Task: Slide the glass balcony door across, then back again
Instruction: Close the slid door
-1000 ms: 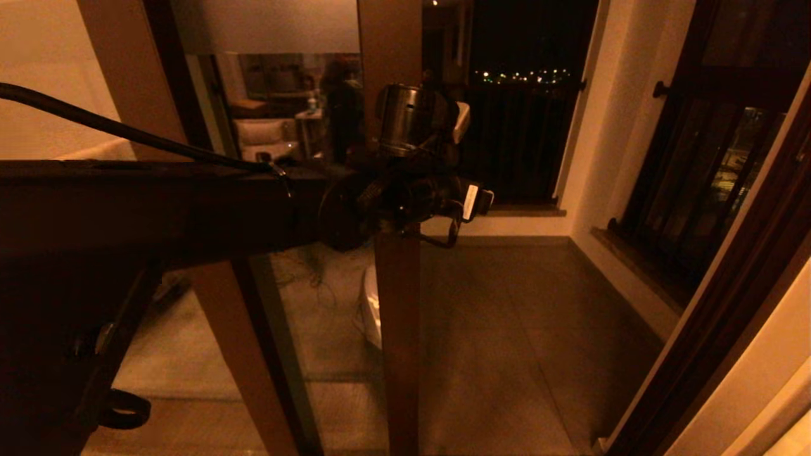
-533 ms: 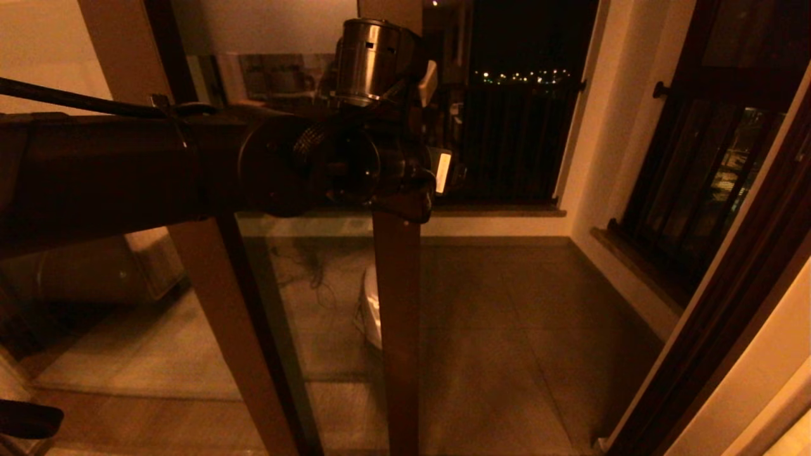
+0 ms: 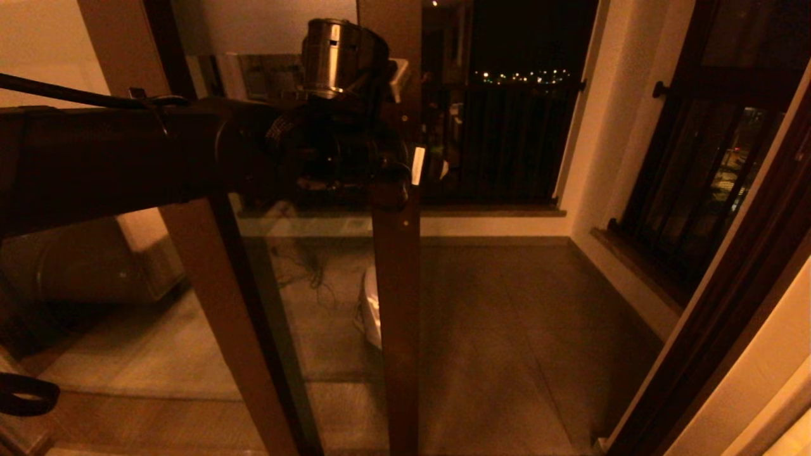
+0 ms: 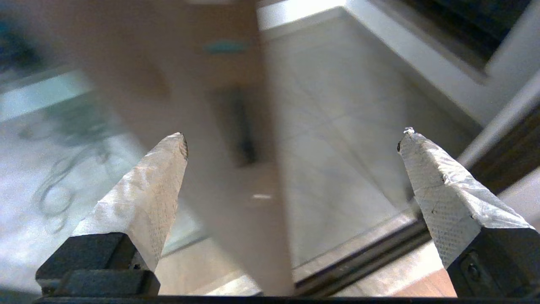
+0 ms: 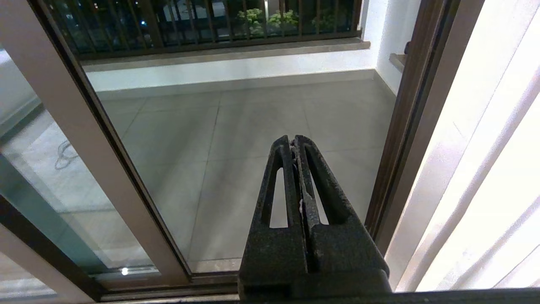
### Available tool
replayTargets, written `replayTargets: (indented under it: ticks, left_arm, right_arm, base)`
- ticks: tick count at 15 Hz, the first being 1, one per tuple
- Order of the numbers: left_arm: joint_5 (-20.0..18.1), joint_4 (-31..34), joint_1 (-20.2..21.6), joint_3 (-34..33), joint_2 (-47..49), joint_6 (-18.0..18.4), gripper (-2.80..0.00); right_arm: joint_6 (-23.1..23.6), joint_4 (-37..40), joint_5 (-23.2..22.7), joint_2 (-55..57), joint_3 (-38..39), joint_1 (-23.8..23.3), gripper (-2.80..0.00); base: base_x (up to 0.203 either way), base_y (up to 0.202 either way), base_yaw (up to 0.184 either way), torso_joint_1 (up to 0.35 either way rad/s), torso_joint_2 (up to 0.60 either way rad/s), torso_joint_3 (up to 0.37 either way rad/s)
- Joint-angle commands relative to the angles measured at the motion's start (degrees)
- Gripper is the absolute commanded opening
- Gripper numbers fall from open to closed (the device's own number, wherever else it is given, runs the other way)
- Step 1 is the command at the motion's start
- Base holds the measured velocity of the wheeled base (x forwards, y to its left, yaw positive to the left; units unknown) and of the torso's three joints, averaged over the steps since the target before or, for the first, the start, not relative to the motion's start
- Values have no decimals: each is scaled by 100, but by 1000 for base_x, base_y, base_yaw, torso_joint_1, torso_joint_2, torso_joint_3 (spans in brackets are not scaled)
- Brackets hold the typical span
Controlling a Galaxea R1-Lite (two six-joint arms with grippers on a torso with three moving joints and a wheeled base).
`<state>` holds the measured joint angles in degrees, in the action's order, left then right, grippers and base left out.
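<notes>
The glass balcony door [image 3: 317, 297] stands left of centre in the head view, and its brown stile [image 3: 397, 329] runs down the middle. A pale frosted band [image 3: 272, 25] crosses its top. My left arm reaches in from the left, and the left gripper [image 3: 408, 170] sits at the stile at about chest height. In the left wrist view the left gripper [image 4: 293, 137] is open, with the blurred stile [image 4: 236, 202] and its dark handle slot [image 4: 244, 126] between the fingers [image 4: 166, 177]. The right gripper [image 5: 294, 141] is shut on nothing and faces the open doorway; the head view does not show it.
The doorway right of the stile opens onto the tiled balcony floor [image 3: 507, 329]. A brown jamb [image 3: 728, 304] bounds it on the right. Dark barred windows stand at the back [image 3: 507, 139] and right [image 3: 697, 190]. The floor track [image 4: 379, 249] runs below. A second brown frame [image 3: 215, 304] leans left.
My left arm has risen and its wrist has swung leftward, bringing the gripper against the stile. The door's stile stays where it was.
</notes>
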<state>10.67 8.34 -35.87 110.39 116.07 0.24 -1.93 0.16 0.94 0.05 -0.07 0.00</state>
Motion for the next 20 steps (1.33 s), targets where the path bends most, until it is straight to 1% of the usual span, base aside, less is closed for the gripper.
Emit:
replayTargets:
  ticks: [1,3,4,7,10,12,14,16,17,20]
  left_arm:
    - [-134,52,280,0,31,2,0]
    - [-768,156,437,0,33,-23,0]
    - [-912,167,463,0,34,-77,0]
    - [-926,236,397,-7,66,-111,0]
    - [-934,241,242,-3,19,-182,0]
    - [-935,372,67,-9,-121,-229,0]
    - [-935,587,-197,-1,-280,-257,0]
    - [-978,587,-245,0,-242,-253,0]
    - [-1101,581,-241,0,-220,-253,0]
    - [-1115,555,-219,0,-172,-253,0]
  right_arm:
    - [-1,2,3,4,4,0,-280]
    - [-1,2,3,4,-1,0,-280]
    - [-1,2,3,4,-1,0,-280]
    - [-1,2,3,4,-1,0,-280]
    - [-1,2,3,4,-1,0,-280]
    - [-1,2,3,4,7,0,-280]
    - [-1,2,3,4,-1,0,-280]
    - [-1,2,3,4,-1,0,-280]
    - [-1,2,3,4,-1,0,-280]
    - [-1,2,3,4,-1,0,-280]
  base:
    - [0,0,0,0,0,0]
    - [0,0,0,0,0,0]
    - [0,0,0,0,0,0]
    - [0,0,0,0,0,0]
    - [0,0,0,0,0,0]
    - [0,0,0,0,0,0]
    - [0,0,0,0,0,0]
    - [0,0,0,0,0,0]
    - [0,0,0,0,0,0]
    - [0,0,0,0,0,0]
